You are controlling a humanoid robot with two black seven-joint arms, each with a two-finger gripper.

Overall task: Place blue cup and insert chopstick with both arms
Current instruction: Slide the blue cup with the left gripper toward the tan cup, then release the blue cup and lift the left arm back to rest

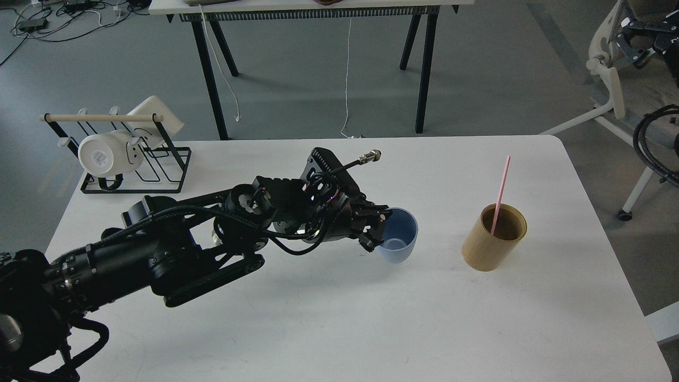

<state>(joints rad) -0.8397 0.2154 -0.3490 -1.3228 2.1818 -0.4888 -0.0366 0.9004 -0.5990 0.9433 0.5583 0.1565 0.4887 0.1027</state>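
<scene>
Far left on the white worktop, the black wire rack holds a white mug lying on its side, base toward us, with another white mug propped behind it under the pale wooden rod.

Moving right, the left arm sweeps in from the lower left and its left gripper is at the blue cup — jaws closed on the cup's near rim, one finger showing on the lip. The cup tilts, mouth facing up, nothing inside it, base down by the worktop surface; whether it's touching, I can't tell.

Further right, well apart from the cup, stands the tan wooden holder, upright, and in it goes the pink chopstick, lower end inside, leaning against the rim and poking up and out the top.

The right arm isn't in the picture.
</scene>
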